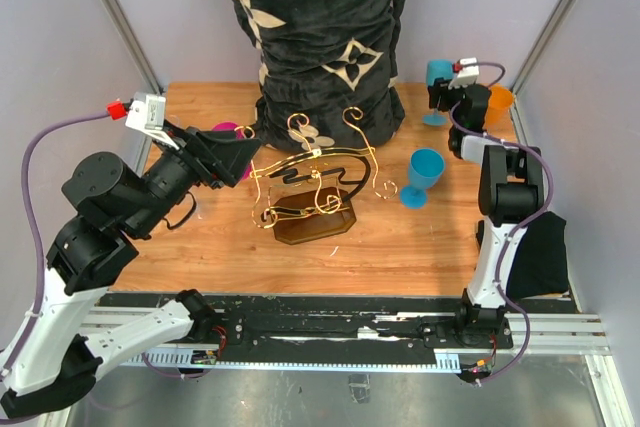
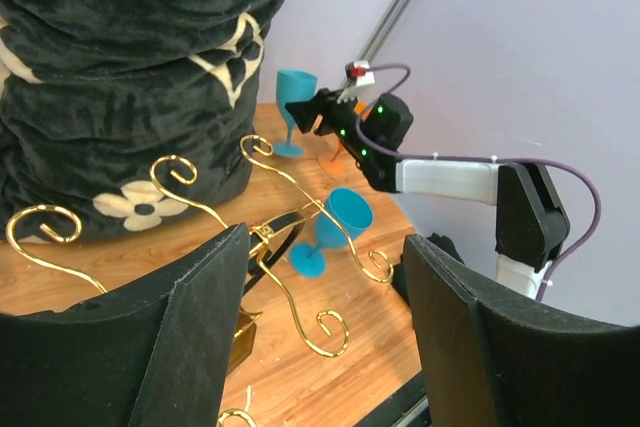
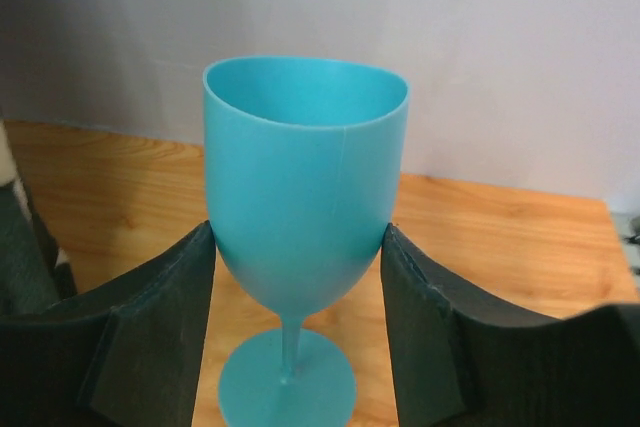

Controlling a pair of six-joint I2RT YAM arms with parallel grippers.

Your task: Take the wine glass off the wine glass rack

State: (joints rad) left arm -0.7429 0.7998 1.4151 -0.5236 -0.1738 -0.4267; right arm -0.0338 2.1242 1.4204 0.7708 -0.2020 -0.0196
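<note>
Teal plastic fills the right wrist view: the wine glass (image 3: 305, 177) is held upright, foot just above the worktop (image 3: 500, 237), at the upper right of the top view. The right pincer (image 3: 298, 247) clasps its bowl between both pads, we judge to move it. At that view's centre, the wine glass rack (image 1: 315, 182) carries no glass we can see. The left pincer (image 2: 325, 267) gapes wide and empty beside the rack, perhaps to brace it.

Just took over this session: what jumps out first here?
The gold wine glass rack stands centre of the table, the open left hand at its left side. At the far right corner the right hand clasps a blue wine glass by its bowl. A big black floral cushion looms behind.
</note>
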